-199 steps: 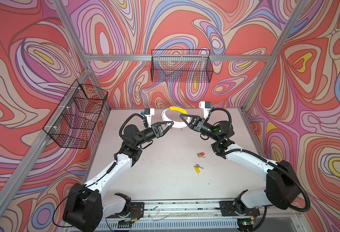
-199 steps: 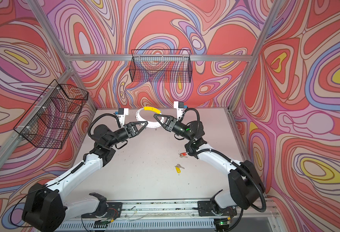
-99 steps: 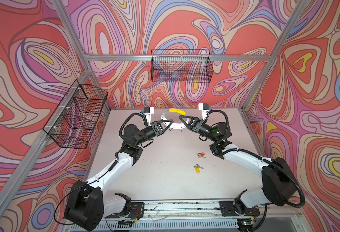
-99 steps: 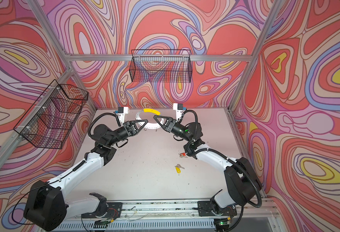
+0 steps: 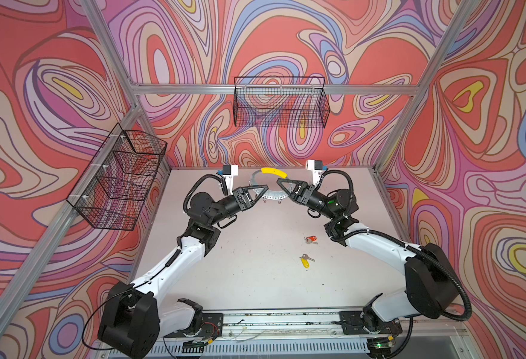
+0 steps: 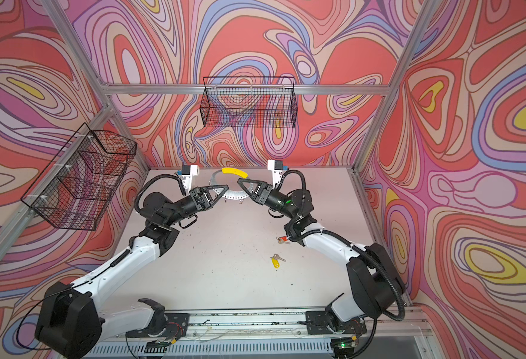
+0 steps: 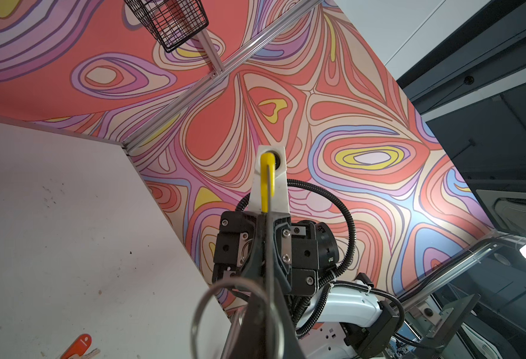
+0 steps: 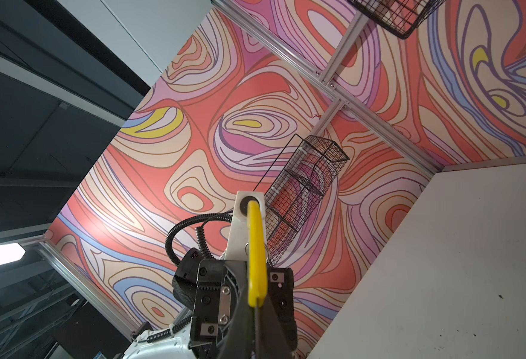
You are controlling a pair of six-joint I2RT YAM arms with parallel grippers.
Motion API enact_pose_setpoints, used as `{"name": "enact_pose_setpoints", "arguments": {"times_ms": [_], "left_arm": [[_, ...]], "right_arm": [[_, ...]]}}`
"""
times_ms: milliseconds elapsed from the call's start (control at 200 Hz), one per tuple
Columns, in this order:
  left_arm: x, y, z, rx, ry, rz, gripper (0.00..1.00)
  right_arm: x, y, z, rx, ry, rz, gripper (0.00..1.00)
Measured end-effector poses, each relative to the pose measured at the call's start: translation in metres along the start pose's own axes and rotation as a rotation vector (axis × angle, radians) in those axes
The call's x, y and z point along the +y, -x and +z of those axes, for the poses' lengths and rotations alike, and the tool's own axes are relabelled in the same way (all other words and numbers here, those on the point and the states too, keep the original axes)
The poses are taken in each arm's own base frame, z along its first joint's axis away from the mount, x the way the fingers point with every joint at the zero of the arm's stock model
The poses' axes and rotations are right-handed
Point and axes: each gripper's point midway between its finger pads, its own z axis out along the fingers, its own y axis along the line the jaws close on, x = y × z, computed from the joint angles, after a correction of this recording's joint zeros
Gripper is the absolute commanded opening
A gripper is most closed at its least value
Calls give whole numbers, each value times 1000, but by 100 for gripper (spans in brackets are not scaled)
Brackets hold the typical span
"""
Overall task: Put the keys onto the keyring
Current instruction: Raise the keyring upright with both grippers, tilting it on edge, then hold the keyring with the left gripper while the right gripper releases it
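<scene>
Here, the left end effector (image 5: 264,187) is clamping its jaws tight on the left side of the keyring (image 5: 270,195), gripping the flat grey rim edge-on. The right end effector (image 5: 279,182) is facing it from the opposite side, its jaws standing narrow with the rim between them, right where the yellow arc (image 5: 273,172) is ending. In both top views the keyring is hanging between the two, tilted and raised above the surface (image 5: 249,264), close to the middle of its far edge, with small wire rings (image 5: 265,201) dangling from its lower rim. In the left wrist view the yellow arc (image 7: 267,183) is showing edge-on. The keys are lying loose on the surface, well apart from the keyring and slightly right of the middle. The red-tagged key (image 5: 310,239) is sitting near the right arm (image 5: 379,244), and the yellow-tagged key (image 5: 305,262) is lying near it, closer to the front edge.
</scene>
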Motion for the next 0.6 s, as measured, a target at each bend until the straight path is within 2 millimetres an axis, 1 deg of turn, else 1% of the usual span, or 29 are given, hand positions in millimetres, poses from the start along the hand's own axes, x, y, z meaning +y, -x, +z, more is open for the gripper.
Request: {"name": "enact_pose_setpoints", "arguments": {"times_ms": [40, 95, 205, 210, 280, 290, 300, 351, 356, 426, 491, 551, 561, 601], "left_arm": [[0, 0, 0, 0, 0, -2, 0], [0, 0, 0, 0, 0, -3, 0], [-2, 2, -1, 0, -3, -4, 0], [-2, 2, -1, 1, -4, -5, 0], [-2, 5, -3, -3, -3, -9, 0], [-1, 6, -3, -4, -2, -9, 0], [-1, 6, -3, -4, -2, -9, 0], [0, 7, -5, -6, 0, -14, 0], [0, 7, -5, -6, 1, -14, 0], [1, 9, -7, -3, 4, -15, 0], [3, 10, -9, 2, 8, -18, 0], [5, 12, -12, 6, 14, -22, 0], [6, 12, -12, 5, 16, -22, 0], [7, 14, -14, 4, 20, -23, 0]], "right_arm": [[-1, 1, -1, 2, -9, -5, 32], [-4, 5, -6, 5, -29, -16, 37], [-5, 22, -25, -10, -93, -56, 41], [-5, 25, -29, -13, -106, -65, 41], [-6, 37, -46, -25, -174, -109, 42], [-5, 41, -50, -29, -192, -118, 42], [-5, 41, -50, -29, -192, -118, 42], [-7, 47, -63, -26, -276, -167, 42], [-5, 49, -63, -27, -282, -176, 42], [-4, 53, -70, -7, -383, -231, 41], [-8, 53, -80, 16, -490, -278, 38], [-20, 48, -94, 43, -596, -303, 35], [-26, 45, -100, 53, -636, -303, 35], [-39, 38, -111, 78, -703, -301, 33]]}}
